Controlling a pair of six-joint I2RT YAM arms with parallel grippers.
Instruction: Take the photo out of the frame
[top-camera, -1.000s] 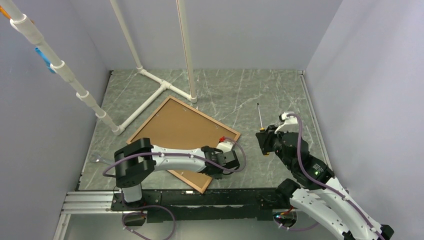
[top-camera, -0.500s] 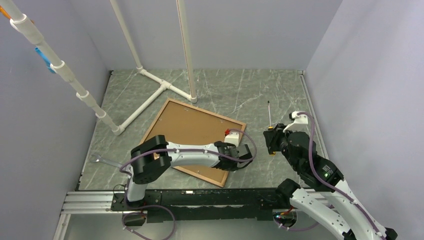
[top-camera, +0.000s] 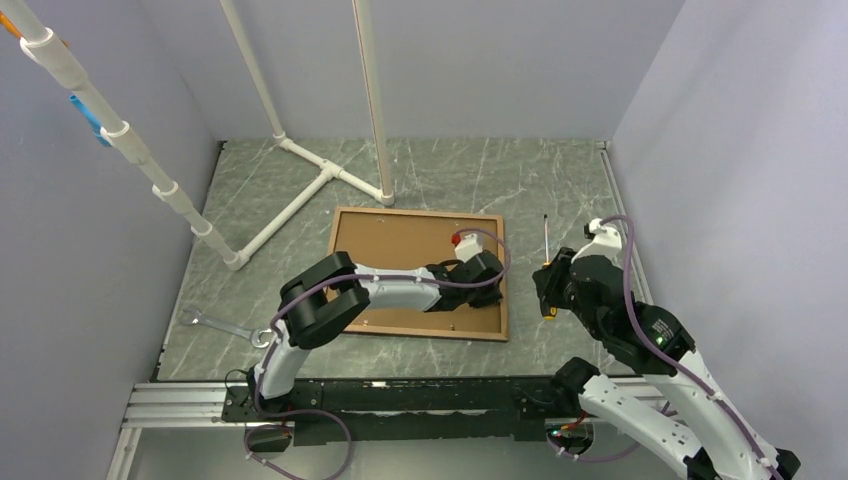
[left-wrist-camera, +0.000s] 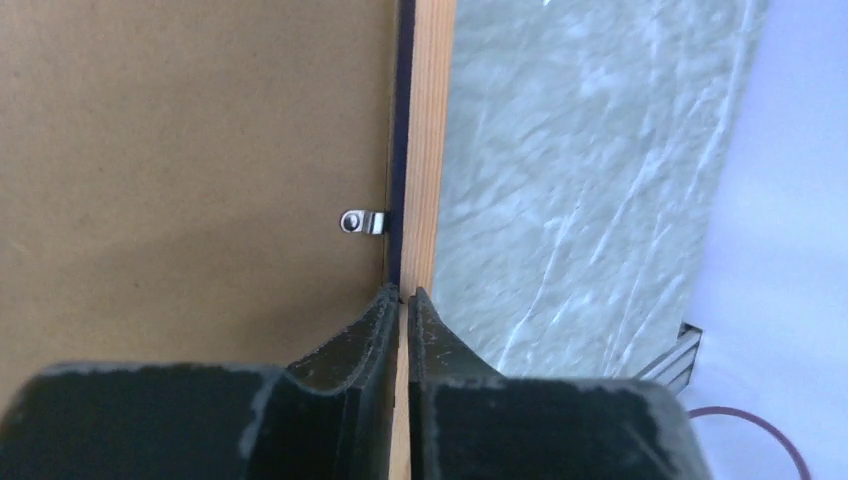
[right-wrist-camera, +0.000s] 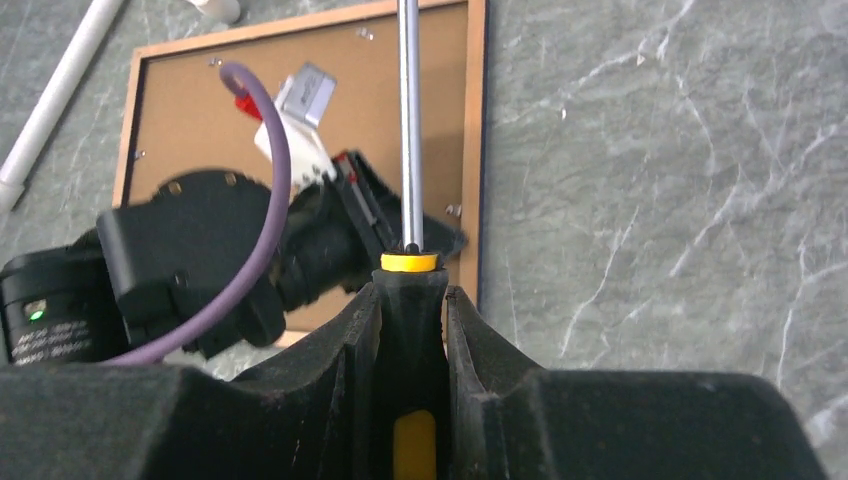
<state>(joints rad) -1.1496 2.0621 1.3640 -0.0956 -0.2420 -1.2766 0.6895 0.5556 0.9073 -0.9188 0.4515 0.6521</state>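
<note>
Your left end effector (left-wrist-camera: 403, 297) is pressing closed on the right rail of the frame (left-wrist-camera: 430, 150), which is lying face down on the desk (top-camera: 560, 180). The backing board (top-camera: 400, 245) is hiding the photo. Your right end effector (right-wrist-camera: 412, 291) is gripping a screwdriver (right-wrist-camera: 408, 120) just beside the frame.

grey marble tabletop (top-camera: 560, 180), lavender walls (top-camera: 700, 150)

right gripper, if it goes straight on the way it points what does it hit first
The right gripper's screwdriver leads. From the wrist its shaft lies over the backing board just inside the frame's right rail, so likely that; overhead it seems beside the frame, so maybe the table. Depth unclear.
</note>
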